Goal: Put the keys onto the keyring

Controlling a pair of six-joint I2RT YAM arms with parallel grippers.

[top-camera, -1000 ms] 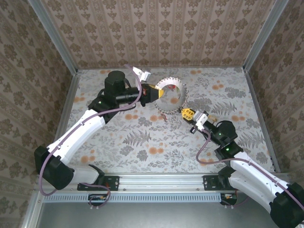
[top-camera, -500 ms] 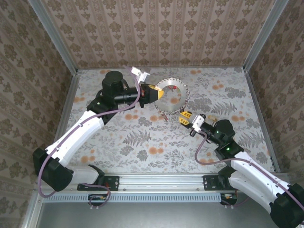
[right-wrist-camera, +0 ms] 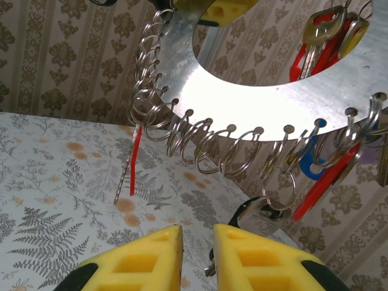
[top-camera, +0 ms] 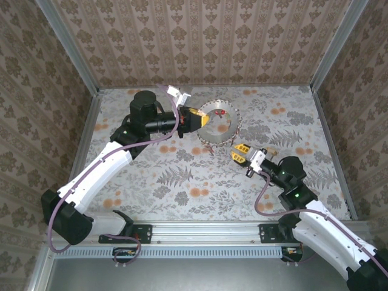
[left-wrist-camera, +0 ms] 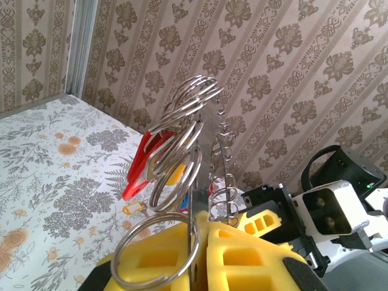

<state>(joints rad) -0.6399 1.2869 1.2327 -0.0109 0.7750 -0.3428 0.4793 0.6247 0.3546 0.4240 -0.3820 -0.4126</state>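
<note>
Silver wreath-like metal keyring [right-wrist-camera: 254, 106] sits clamped in the left hand [left-wrist-camera: 197, 242]. Near it the right hand [right-wrist-camera: 197, 233] is slightly open, empty.

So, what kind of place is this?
Probably a robot test cell, not a home: wallpapered panels in metal posts box in a table, and the left arm and right arm stand on a rail at its near edge.

Silver keyring [right-wrist-camera: 254, 91], red, blue, perhaps yellow tags [right-wrist-camera: 321, 182]; floral-patterned grey-orange table [top-camera: 182, 176].
</note>
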